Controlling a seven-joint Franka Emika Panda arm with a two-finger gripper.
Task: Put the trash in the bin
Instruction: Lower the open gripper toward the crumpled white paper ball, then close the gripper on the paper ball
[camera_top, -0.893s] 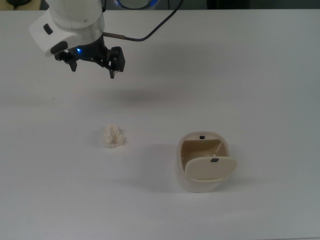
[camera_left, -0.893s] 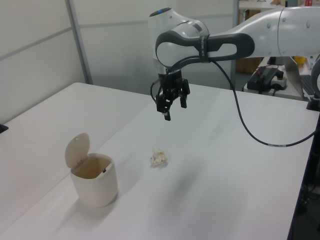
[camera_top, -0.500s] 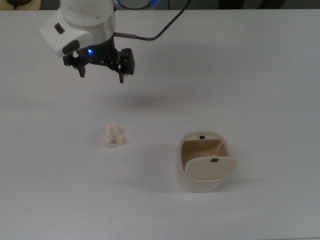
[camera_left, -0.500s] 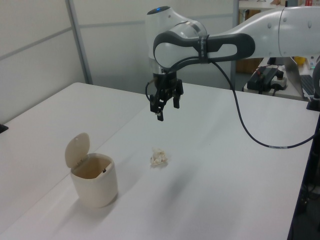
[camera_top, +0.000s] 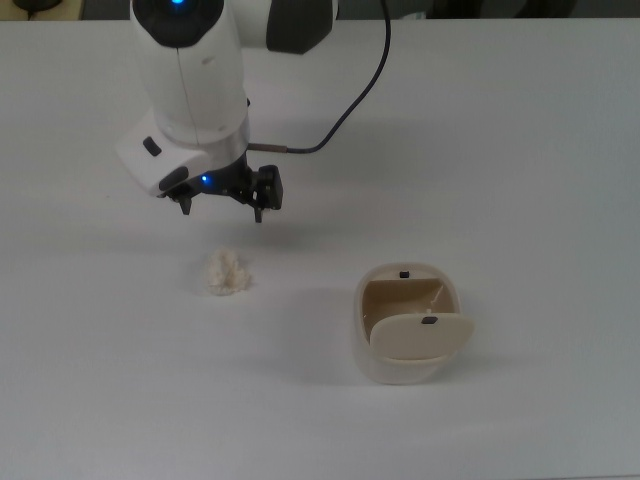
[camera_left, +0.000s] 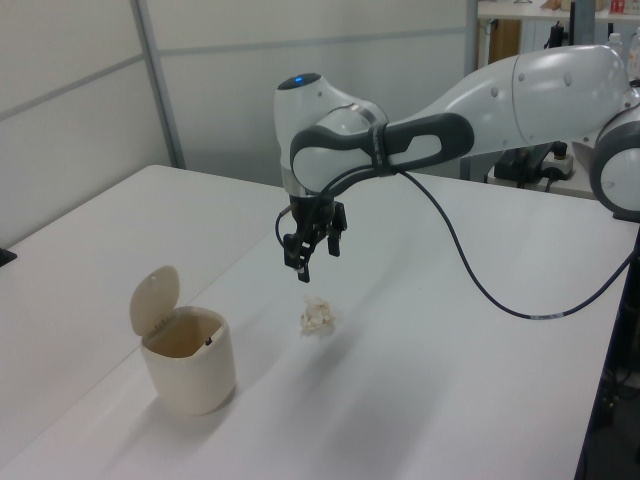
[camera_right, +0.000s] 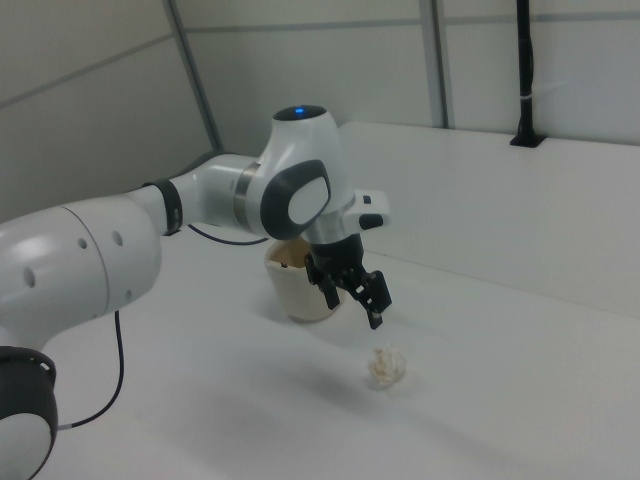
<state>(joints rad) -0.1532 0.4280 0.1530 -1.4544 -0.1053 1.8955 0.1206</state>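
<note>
Over the last second the robot arm (camera_top: 190, 80) has swung across the surface (camera_top: 520, 150) toward the crumpled paper wad (camera_top: 228, 272). In the top view the gripper (camera_top: 222, 205) was up near the far left part of the surface, well apart from the wad; now it has come down the frame and slightly right, and hangs near the wad, just above it in the frame. In the left view the gripper (camera_left: 313, 258) has moved left and lower, from well above the wad (camera_left: 316, 315) to close over it, not touching. The white arm body now fills more of the top view.
</note>
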